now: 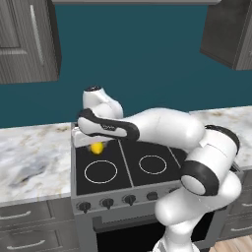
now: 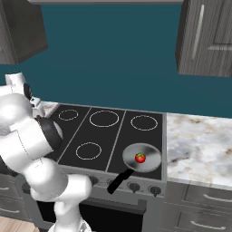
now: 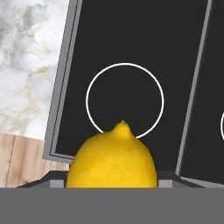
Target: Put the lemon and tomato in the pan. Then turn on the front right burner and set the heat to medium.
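My gripper (image 1: pixel 96 143) is shut on the lemon (image 1: pixel 97 147), a bright yellow oval that hangs above the front left part of the black stovetop (image 1: pixel 123 170). In the hand view the lemon (image 3: pixel 111 159) sits between the fingers, with a white burner ring (image 3: pixel 124 101) below it. The grey pan (image 2: pixel 152 150) rests on the front right burner, its black handle (image 2: pixel 118 180) pointing out over the stove's front edge. Inside the pan lies the red tomato (image 2: pixel 140 157).
A row of dark knobs (image 1: pixel 107 202) runs along the stove front, and more knobs (image 2: pixel 154 190) sit below the pan. Marble counter lies left (image 1: pixel 29 157) and right (image 2: pixel 199 149) of the stove. Dark wall cabinets (image 2: pixel 206 41) hang above.
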Available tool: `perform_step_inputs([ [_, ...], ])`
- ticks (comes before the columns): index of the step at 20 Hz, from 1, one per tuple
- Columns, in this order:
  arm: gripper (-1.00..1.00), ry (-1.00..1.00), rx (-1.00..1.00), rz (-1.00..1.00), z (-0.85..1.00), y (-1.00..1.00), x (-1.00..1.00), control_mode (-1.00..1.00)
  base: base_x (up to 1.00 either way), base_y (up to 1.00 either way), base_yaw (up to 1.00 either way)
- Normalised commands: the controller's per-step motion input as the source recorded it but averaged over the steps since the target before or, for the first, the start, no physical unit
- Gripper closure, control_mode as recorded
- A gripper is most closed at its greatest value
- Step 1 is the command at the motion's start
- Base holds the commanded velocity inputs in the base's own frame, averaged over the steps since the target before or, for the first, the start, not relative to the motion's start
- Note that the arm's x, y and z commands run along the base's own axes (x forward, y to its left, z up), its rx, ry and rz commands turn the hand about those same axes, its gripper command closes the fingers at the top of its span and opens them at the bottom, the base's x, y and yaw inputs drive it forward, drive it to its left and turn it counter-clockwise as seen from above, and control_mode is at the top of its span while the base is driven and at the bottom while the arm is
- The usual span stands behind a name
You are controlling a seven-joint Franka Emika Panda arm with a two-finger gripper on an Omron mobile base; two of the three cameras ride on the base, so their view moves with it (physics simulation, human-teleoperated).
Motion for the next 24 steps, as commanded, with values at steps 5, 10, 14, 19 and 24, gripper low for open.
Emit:
perform_step_inputs([
  [5,1.00,0.09,0.00,0.01,0.23,-1.00,0.05,-1.00,0.00,0.00,0.00],
  [10,1.00,0.12,0.00,0.00,0.03,-1.00,0.04,-1.00,0.00,0.00,0.00],
  [14,1.00,0.11,0.00,0.00,0.00,-1.00,0.00,-1.00,0.00,0.00,0.00],
  [19,1.00,0.13,0.00,-0.03,0.00,-1.00,0.00,-1.00,0.00,0.00,0.00],
  [24,1.00,0.20,0.00,-0.12,0.00,-1.00,0.00,-1.00,0.00,0.00,0.00],
])
